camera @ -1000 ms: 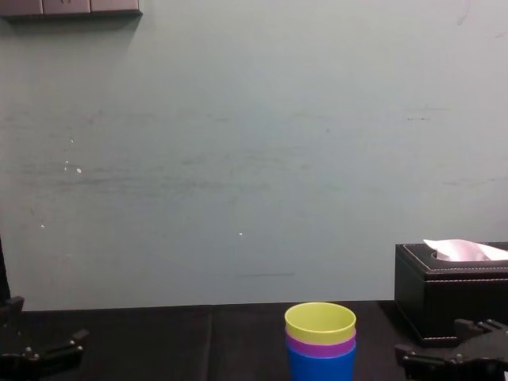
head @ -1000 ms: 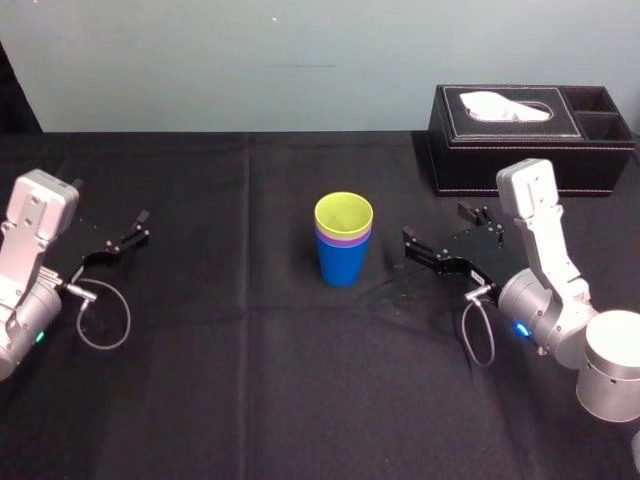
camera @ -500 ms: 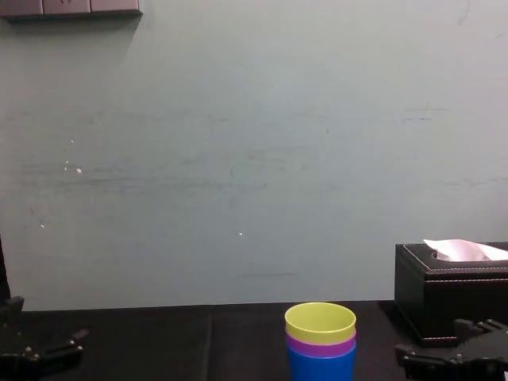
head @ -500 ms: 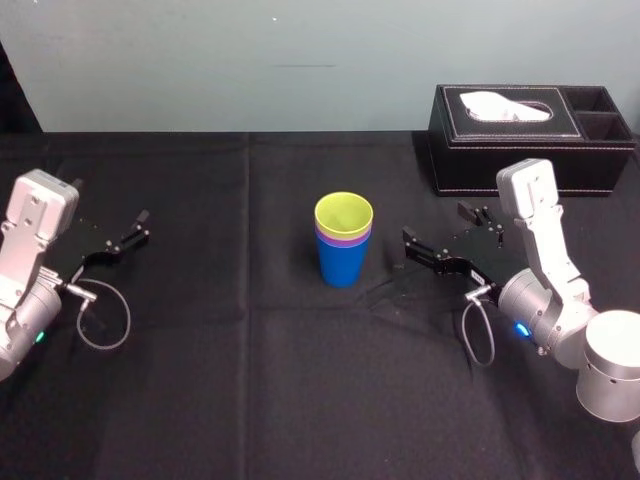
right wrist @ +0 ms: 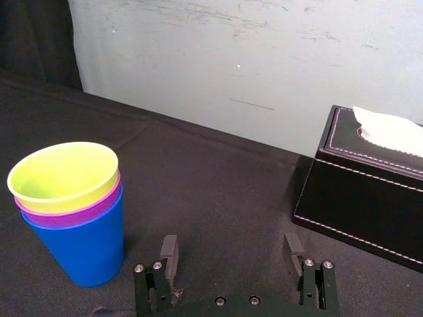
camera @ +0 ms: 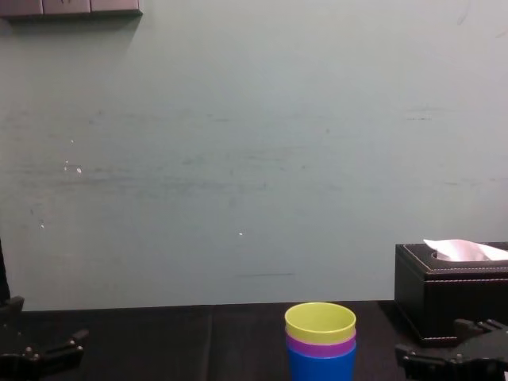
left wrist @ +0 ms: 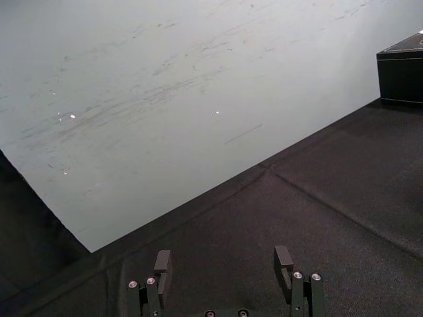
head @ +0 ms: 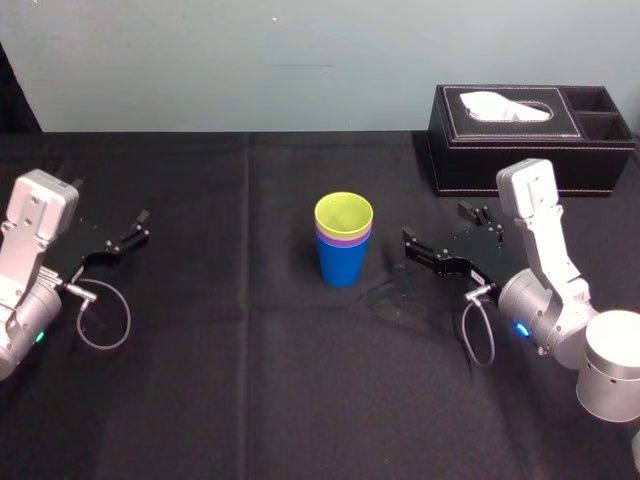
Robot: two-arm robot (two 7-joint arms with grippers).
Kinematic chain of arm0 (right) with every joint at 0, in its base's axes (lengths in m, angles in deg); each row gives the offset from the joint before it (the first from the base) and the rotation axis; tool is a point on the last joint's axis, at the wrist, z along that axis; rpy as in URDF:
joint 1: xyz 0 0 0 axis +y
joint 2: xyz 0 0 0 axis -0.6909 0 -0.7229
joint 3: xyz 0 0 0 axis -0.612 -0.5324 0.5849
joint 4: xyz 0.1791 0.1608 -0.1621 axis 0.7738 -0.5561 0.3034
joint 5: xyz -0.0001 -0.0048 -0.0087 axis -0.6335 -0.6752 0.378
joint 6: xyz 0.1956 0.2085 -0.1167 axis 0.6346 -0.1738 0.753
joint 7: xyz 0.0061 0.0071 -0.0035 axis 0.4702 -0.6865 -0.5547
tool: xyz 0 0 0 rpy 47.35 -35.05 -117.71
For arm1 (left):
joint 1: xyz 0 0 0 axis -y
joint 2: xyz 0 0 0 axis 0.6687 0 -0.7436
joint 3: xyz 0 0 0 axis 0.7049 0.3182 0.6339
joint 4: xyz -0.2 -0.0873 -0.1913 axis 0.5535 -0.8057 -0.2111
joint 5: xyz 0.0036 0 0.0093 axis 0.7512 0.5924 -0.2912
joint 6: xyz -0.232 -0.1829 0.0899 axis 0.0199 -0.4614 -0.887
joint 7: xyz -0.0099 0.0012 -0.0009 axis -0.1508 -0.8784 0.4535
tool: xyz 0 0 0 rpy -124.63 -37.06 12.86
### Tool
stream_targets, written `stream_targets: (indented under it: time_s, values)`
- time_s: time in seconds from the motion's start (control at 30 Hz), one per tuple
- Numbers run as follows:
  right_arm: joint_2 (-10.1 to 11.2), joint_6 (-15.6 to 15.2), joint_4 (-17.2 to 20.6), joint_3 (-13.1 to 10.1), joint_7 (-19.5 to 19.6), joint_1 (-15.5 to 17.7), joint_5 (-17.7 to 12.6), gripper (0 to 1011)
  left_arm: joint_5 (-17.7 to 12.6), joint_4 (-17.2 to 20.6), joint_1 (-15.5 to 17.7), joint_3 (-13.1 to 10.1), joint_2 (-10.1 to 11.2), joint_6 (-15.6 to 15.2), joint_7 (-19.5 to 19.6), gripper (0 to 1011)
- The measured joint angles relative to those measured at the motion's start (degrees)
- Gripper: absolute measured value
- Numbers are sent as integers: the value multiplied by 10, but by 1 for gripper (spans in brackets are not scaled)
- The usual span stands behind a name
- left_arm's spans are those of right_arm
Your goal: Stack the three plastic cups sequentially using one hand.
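Right wrist view looks past the right gripper [right wrist: 230,249], which sits low over the table [right wrist: 218,178] with its fingers [right wrist: 169,249] spread wide and holding nothing. Just beyond one fingertip, near but not touching, stand the nested cups. The blue cup [right wrist: 82,247] is upright on the table at the bottom. The purple cup [right wrist: 73,212] sits inside it with only its rim band showing. The yellow-green cup [right wrist: 63,175] is on top, mouth up. Farther out past the other fingertip is the black box [right wrist: 370,198], with a white tissue [right wrist: 390,129] poking from its top.

Head view puts the cups a short gap ahead of the right fingers. The left gripper [head: 130,232] hangs well apart from the cups, its fingers likewise released and empty. Beyond its fingertips, the left wrist view has black table and then the pale wall [left wrist: 165,99].
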Motion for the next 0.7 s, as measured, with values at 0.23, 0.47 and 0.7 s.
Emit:
stream_targets:
  time_s: [0.23, 0.47, 0.7]
  values:
    - [0, 0, 0, 0, 0, 0, 0, 1003, 0, 0, 0, 0, 0, 0, 0, 1011]
    - [0, 0, 0, 0, 0, 0, 0, 1003, 0, 0, 0, 0, 0, 0, 0, 1011]
    - [0, 0, 0, 0, 0, 0, 0, 1003, 0, 0, 0, 0, 0, 0, 0, 1011]
